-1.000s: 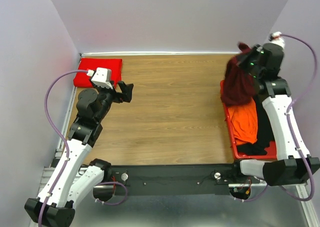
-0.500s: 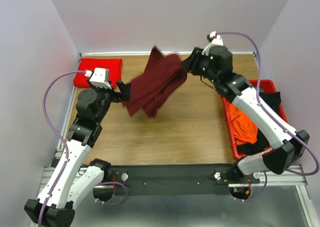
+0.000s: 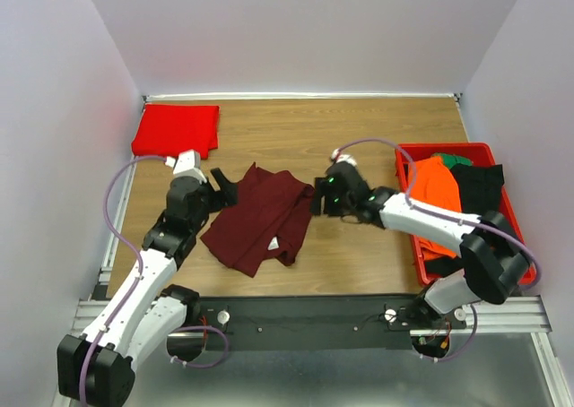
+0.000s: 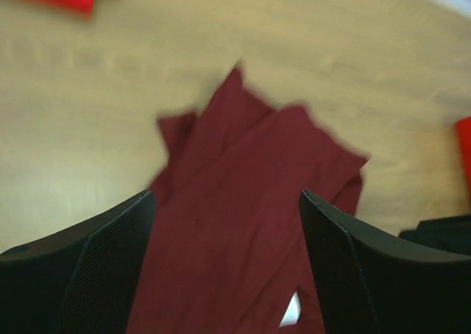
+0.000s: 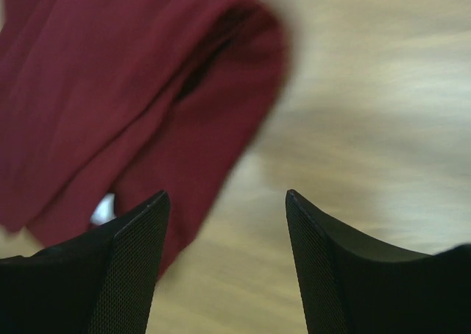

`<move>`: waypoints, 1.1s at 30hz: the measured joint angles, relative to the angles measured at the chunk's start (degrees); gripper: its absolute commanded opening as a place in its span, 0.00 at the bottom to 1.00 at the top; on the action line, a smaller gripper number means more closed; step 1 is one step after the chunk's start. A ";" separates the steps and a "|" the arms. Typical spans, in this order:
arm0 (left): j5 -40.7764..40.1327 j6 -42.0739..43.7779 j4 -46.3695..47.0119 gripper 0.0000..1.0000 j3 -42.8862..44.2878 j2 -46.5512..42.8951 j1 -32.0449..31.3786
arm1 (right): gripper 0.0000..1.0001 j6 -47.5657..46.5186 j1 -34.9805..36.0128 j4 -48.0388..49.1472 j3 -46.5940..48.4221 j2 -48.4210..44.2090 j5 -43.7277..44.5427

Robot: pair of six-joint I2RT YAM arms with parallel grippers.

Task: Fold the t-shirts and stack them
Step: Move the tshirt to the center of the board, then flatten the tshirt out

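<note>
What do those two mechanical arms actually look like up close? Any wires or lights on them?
Both are built from white shells and black joints. The left arm and right arm each trail a purple cable looping to the wrist. Small green lights glow on the right one. The fingers are black wedges with a fine mesh-textured inner face.

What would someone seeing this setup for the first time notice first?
A crumpled dark maroon t-shirt lies in the middle of the table, its white label showing, flanked by the open left gripper and open right gripper. A bright red t-shirt sits folded in the far left corner, and a red bin of orange and black clothes stands at the right edge.
</note>
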 measured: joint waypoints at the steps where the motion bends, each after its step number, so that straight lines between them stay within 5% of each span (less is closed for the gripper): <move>1: 0.00 -1.66 -0.57 0.86 -2.67 -0.46 0.00 | 0.70 0.83 3.85 0.61 -0.52 0.26 -0.09; 8: -0.13 -10.47 -0.52 0.84 -10.64 -4.39 -0.74 | 0.69 5.40 21.97 5.77 0.66 8.76 1.11; 12: -1.05 -13.77 2.01 0.83 -14.12 -4.39 -0.98 | 0.57 6.49 27.36 6.60 3.37 15.23 3.04; 16: -2.08 -16.28 2.97 0.77 -17.18 -3.67 -1.27 | 0.22 7.43 27.69 7.15 4.02 16.26 6.19; 19: -2.91 -17.46 3.56 0.68 -18.14 -2.47 -1.55 | 0.09 8.15 27.43 6.69 3.54 15.98 9.84; 23: -3.54 -17.90 5.44 0.56 -18.14 -0.07 -2.05 | 0.01 7.91 26.58 4.52 2.38 13.09 15.17; 28: -3.85 -17.07 7.19 0.55 -18.03 2.97 -3.91 | 0.00 7.63 22.29 2.93 0.66 8.37 18.84; 33: -3.89 -13.46 8.92 0.67 -15.45 6.71 -11.02 | 0.00 6.58 16.74 2.43 -0.74 6.34 21.27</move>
